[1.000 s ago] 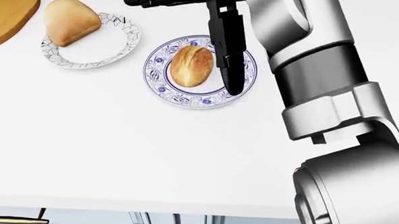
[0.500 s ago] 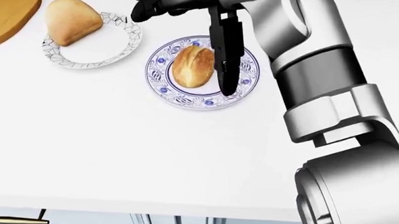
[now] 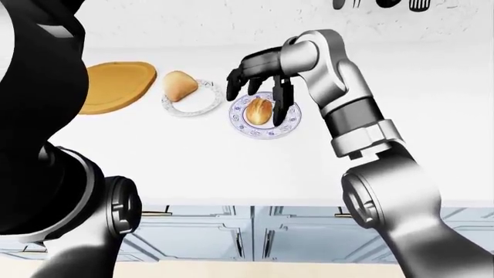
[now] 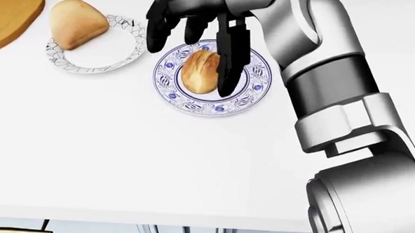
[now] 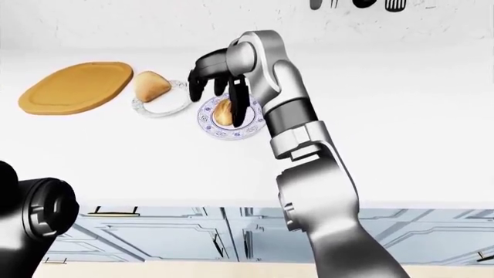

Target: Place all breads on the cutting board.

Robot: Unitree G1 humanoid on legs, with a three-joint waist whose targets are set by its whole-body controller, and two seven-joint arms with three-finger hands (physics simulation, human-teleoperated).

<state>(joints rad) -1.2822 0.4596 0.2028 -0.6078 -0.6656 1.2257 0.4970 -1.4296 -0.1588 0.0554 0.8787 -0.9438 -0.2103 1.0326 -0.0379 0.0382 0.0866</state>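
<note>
The right robot hand (image 4: 197,42) is hanging over the blue-patterned round plate (image 4: 247,100), its black fingers (image 4: 232,54) spread open around the golden oval bread roll (image 4: 199,71) lying there, gripping nothing. Left of this plate, a second pale bread roll (image 4: 77,17) is sitting on a black-lined white plate (image 4: 119,52); the wooden cutting board (image 3: 116,87) is lying further left on the white bench (image 4: 156,161).

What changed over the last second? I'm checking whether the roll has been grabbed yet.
The right hand came down over the roll on the blue-patterned plate, its fingers now spread about it but not closed. Roll, other bread and cutting board stayed put.
</note>
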